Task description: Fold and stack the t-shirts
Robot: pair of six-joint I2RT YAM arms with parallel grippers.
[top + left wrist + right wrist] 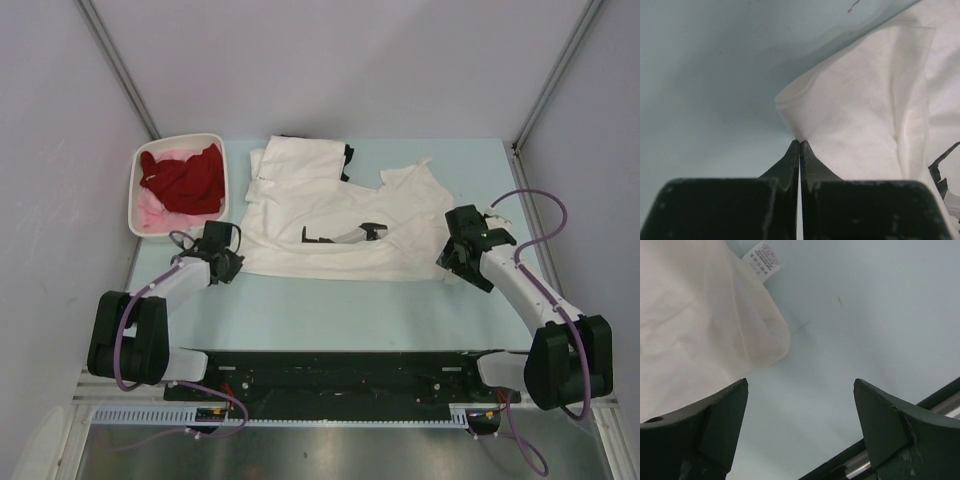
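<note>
1. T-shirt, cream-white [330, 225]: lies spread flat at mid-table, long axis running left-right across the arms; hem toward the bases, neck away. Small dark print near centre. A second cream-white shirt [295, 160] sits folded behind it, w/ a black one [347, 158] peeking out beside it.
2. Basin, white [135, 195], far left: holds the dark red shirt [185, 180] over the pink shirt [150, 210]. Not yet handled.
3. Left gripper [799, 142]: at the shirt's near-left hem corner, jaws fully closed, cloth pinched at the tips; fabric fans out to the right of the pinch.
4. Right gripper [800, 390]: at the near-right hem corner, jaws wide apart, holding nothing. The corner w/ care label [762, 257] lies up and left of the gap, close to the left finger but not between the jaws.
5. Key relation: left corner secured; right corner is off to the claw's left-front, so judged next move = shift right claw that way, then close, before lifting hem toward neck.
</note>
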